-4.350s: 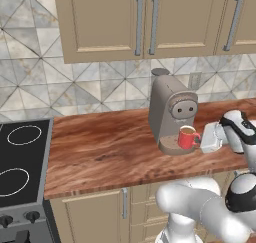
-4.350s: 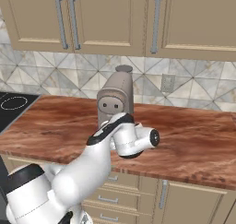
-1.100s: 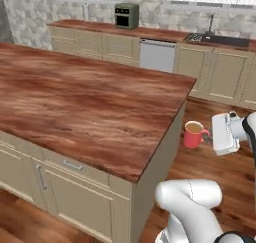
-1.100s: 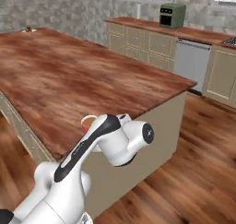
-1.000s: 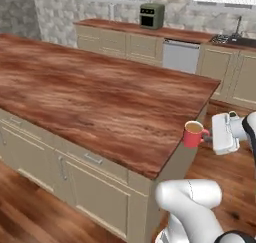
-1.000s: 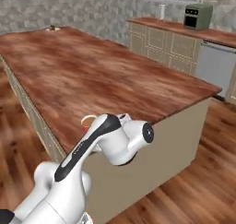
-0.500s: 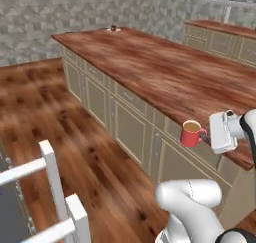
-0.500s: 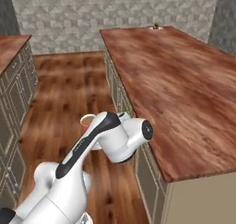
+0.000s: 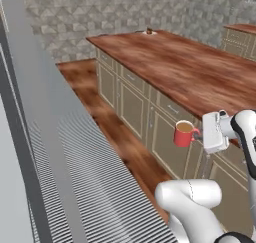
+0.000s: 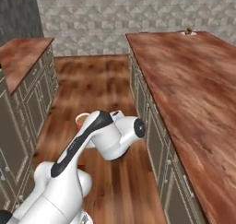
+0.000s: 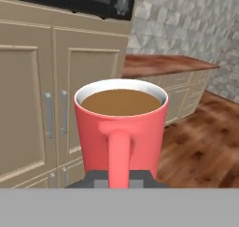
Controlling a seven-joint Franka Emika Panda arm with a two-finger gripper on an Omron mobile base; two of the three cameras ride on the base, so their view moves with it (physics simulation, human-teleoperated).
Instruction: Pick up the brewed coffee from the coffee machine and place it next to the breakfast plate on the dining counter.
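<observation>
**Mug carried beside the island**

The gripper [image 11: 119,180] is clamped on the handle of the glossy red mug [image 9: 184,133], brown coffee level inside, held upright over plank flooring. Beyond runs the wood-grain dining counter [image 9: 190,72], the breakfast plate [image 10: 187,32] at its far end. The view has swung round since a second ago.

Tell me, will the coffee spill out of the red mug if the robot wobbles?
Probably: coffee fills the red mug nearly to its rim. The gripper pinches only the handle, so it might swing. It looks stiff, likely breakable above the wood floor.
</observation>
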